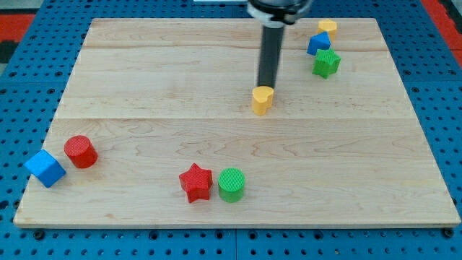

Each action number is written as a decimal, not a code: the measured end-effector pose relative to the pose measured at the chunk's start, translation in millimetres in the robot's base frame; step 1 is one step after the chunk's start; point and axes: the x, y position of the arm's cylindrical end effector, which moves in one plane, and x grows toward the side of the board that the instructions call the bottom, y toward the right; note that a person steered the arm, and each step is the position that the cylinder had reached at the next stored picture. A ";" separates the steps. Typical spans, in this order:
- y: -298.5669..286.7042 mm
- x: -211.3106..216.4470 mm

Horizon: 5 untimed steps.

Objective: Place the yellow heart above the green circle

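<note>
Rod w/ no claw, so nothing to be apart, together or clamped; contact is by my tip (268, 86) only. Tip sits just behind the yellow heart (263, 100), on its far side, touching or nearly so; can't tell which.

Yellow heart: mid-board, well apart from the green circle (232, 185), which lies near the front edge, slightly left of the heart, w/ the red star (195, 182) just beside it on the left.

Judgement: a push toward the near side and a bit left is needed. Stay centred behind the heart, else its rounded lobes may let it swivel off the tip. Stop short of the circle, on its far side; avoid nudging star.

Materials: blocks look like matte plastic, ribbed tops. Wooden board (144, 72), pale planks, smooth grain; should slide easily.
</note>
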 end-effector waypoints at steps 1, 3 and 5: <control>30.5 21.2; -7.9 71.2; -54.1 80.8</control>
